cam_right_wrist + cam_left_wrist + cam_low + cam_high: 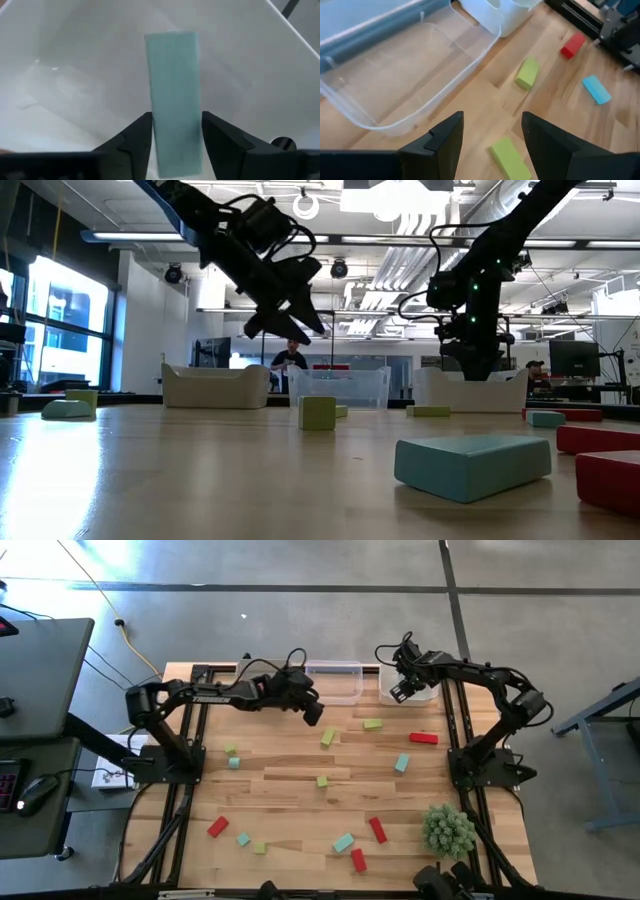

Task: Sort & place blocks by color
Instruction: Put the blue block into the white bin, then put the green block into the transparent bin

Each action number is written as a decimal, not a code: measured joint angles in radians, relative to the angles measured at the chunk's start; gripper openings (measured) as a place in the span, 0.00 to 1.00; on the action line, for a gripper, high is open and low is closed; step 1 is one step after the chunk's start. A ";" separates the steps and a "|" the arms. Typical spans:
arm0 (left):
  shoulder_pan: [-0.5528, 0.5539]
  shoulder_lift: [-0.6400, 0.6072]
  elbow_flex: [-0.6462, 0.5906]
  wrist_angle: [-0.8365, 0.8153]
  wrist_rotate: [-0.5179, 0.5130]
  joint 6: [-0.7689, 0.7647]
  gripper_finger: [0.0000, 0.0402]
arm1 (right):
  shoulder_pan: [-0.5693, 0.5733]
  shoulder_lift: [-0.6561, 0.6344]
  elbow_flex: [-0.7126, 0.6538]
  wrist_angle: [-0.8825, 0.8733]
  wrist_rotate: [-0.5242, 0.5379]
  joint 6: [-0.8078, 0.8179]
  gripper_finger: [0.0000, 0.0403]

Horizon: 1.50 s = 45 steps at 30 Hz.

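My right gripper (pixel 398 692) is shut on a teal block (pixel 172 75) over the white bin (pixel 428 692) at the table's far edge; in the right wrist view the bin's white inside (pixel 75 65) fills the picture. My left gripper (pixel 313 712) is open and empty above the table, just near of the clear bin (pixel 335 690). Between its fingers (pixel 492 122) a yellow-green block (pixel 507 157) shows lying flat on the table below. Red, yellow-green and teal blocks lie scattered flat over the table. My right gripper pinches the teal block by its two long sides (pixel 159 145) between its two fingers, near one end. The block runs on past the fingertips, along the fingers, into the white bin. Whether its far end touches the bin, I cannot tell.
Loose blocks include yellow-green ones (pixel 372 724) (pixel 328 737), a red one (pixel 423 738) and a teal one (pixel 401 762) mid-table, and more near the front edge (pixel 343 842). A spiky green plant ball (pixel 448 830) sits at the near right. Black frame rails run along both sides.
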 joint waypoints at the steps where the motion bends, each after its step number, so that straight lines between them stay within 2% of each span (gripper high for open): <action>1: 0.000 0.008 0.002 -0.001 0.012 0.000 0.47 | 0.000 0.000 0.000 0.000 -0.001 0.000 0.42; 8: 0.005 0.023 0.002 -0.066 0.042 0.011 0.47 | 0.007 0.000 0.000 -0.010 -0.002 0.020 0.44; 13: 0.032 -0.013 0.003 -0.146 0.039 0.043 0.47 | 0.030 -0.003 0.006 -0.032 -0.001 0.029 0.45; 24: 0.024 -0.102 0.003 -0.232 0.039 0.209 0.47 | 0.085 -0.003 0.224 -0.189 -0.005 0.115 0.45; 28: -0.010 -0.104 0.003 -0.253 0.057 0.261 0.47 | 0.113 -0.003 0.324 -0.249 -0.007 0.134 0.45; 36: -0.146 -0.104 0.003 -0.278 0.058 0.259 0.47 | 0.164 -0.003 0.509 -0.308 -0.004 0.190 0.45; 45: -0.270 -0.104 0.003 -0.278 0.041 0.235 0.47 | 0.217 -0.003 0.627 -0.311 -0.005 0.238 0.45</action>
